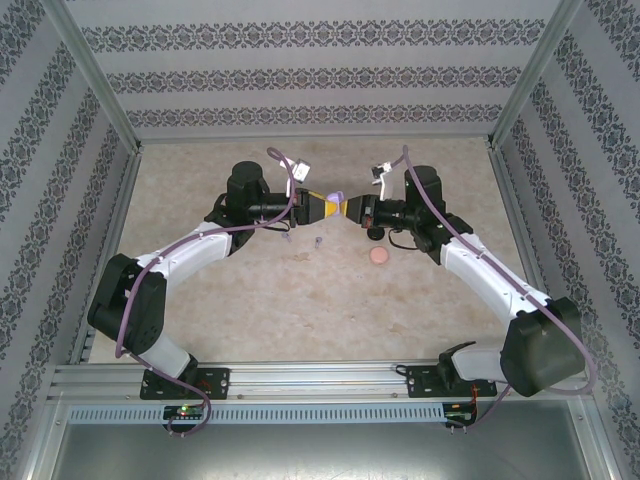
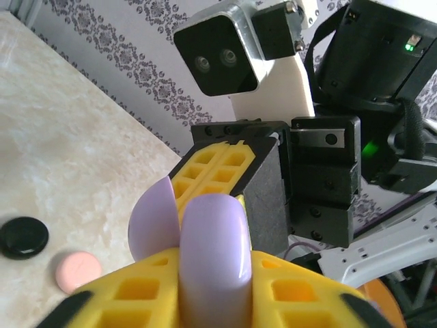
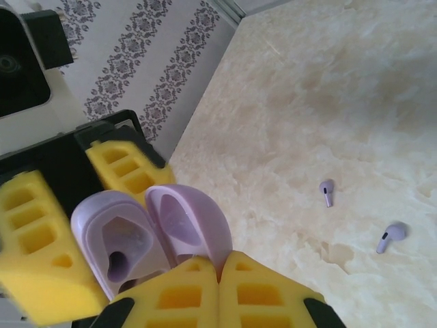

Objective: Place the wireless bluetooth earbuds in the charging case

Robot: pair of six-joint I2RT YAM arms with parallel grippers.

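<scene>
By the left gripper (image 2: pixel 212 280) the lilac charging case (image 3: pixel 123 246) is pinched; its lid (image 3: pixel 188 219) is nipped by the right gripper (image 3: pixel 218 273), fingers pressed together; two lilac earbuds (image 3: pixel 327 192) lie on the table (image 3: pixel 328 102); judged light, slick; best taken across the stem.

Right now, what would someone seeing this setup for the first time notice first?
The two arms meet over mid-table, where the left gripper and right gripper hold an open lilac charging case between their yellow fingers. Two lilac earbuds lie loose on the marbled table, outside the case. A round pink case sits close beside a black case on the tabletop.
</scene>
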